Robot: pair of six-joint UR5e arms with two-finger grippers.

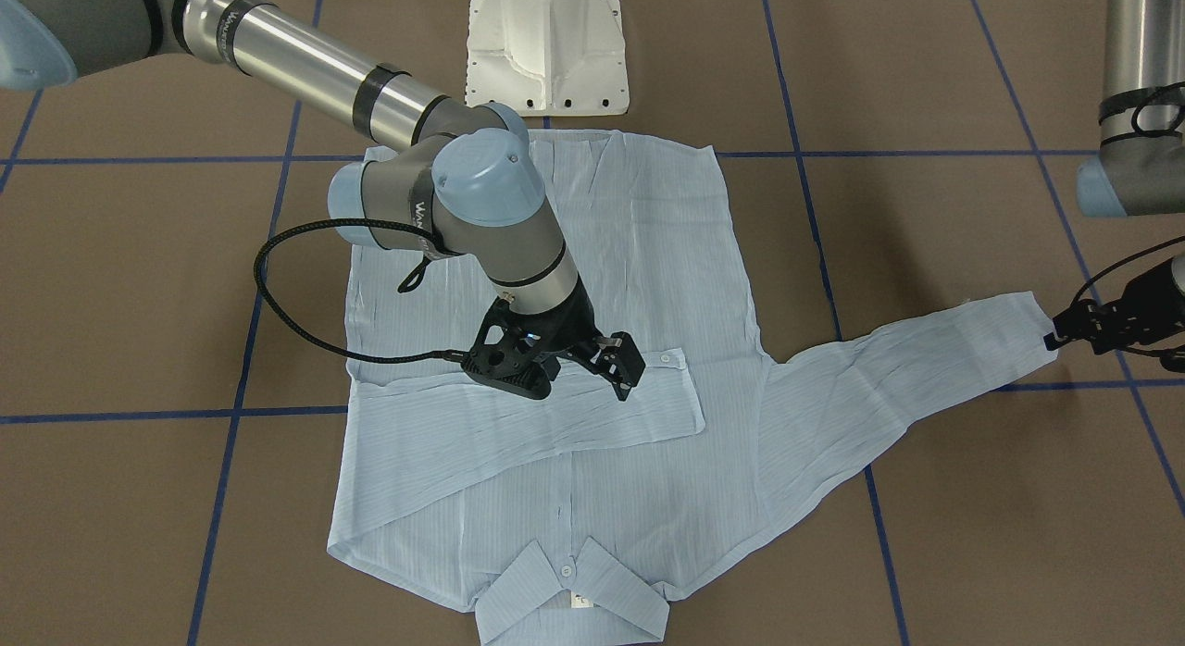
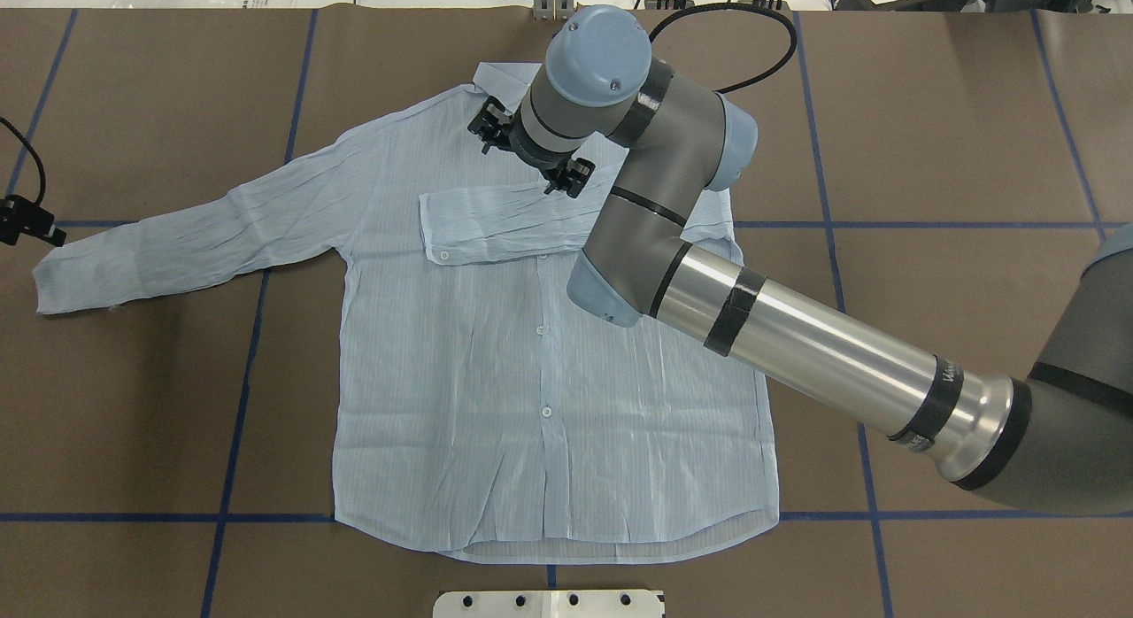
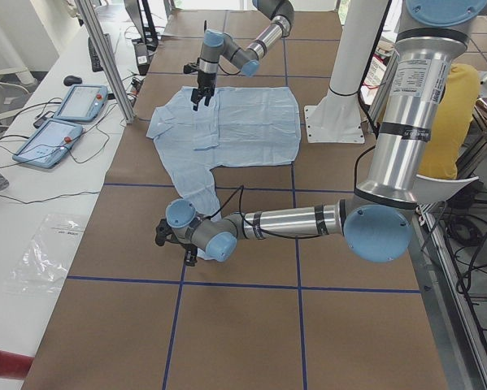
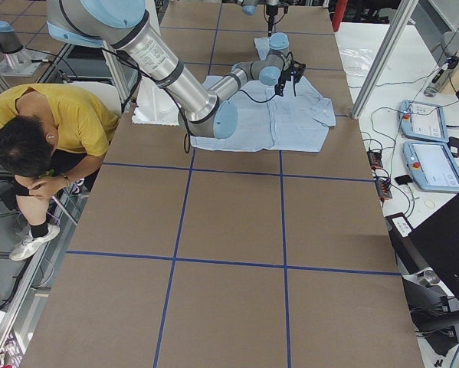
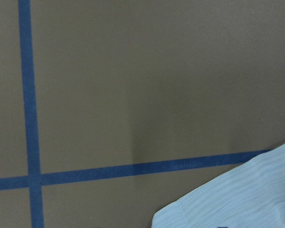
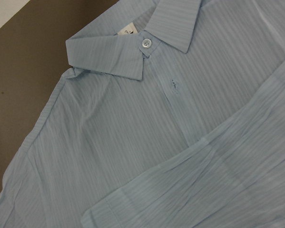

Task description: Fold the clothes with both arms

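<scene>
Shirt [image 1: 648, 257] under spread right pincer [image 1: 617, 366]; its cuff [image 1: 1023, 317] at left pincer [image 1: 1055, 338], grip unclear.

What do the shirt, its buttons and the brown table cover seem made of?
Shirt: thin matte woven cloth, probably cotton or a blend; fine stripes and soft creases show.
Buttons: glossy white, likely plastic.
Table cover: flat matte brown sheet, perhaps paper or card; the look leaves it open.
</scene>
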